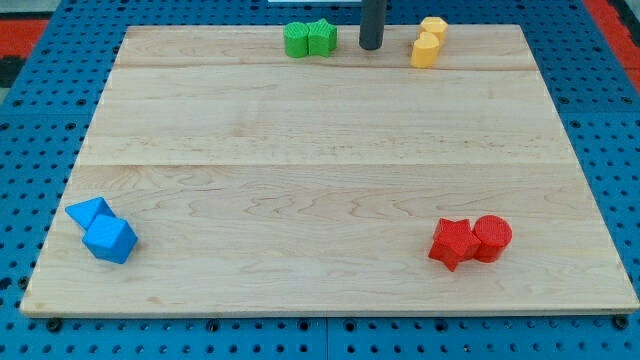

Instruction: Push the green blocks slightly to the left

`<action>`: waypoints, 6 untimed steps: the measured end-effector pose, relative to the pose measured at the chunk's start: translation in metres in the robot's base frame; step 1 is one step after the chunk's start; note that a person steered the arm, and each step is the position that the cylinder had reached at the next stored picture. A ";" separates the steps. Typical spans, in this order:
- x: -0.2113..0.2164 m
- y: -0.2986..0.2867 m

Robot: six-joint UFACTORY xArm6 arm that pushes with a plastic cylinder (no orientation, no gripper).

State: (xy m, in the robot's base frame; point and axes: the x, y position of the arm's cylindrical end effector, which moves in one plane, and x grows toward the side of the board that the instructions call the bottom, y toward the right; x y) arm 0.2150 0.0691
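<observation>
Two green blocks sit touching each other at the view's top, left of centre: a rounded one (297, 40) on the left and a star-like one (322, 37) on the right. My tip (371, 46) is a dark rod end resting on the board just right of the green pair, with a small gap between it and the right green block. Two yellow blocks (428, 42) stand further right of the tip.
The wooden board (320, 180) lies on a blue pegboard. Two blue blocks (102, 230) sit at the view's bottom left. A red star block (453, 243) and a red cylinder (492, 238) sit at the bottom right.
</observation>
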 end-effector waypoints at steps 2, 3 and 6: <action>0.011 -0.067; 0.015 -0.076; 0.021 -0.077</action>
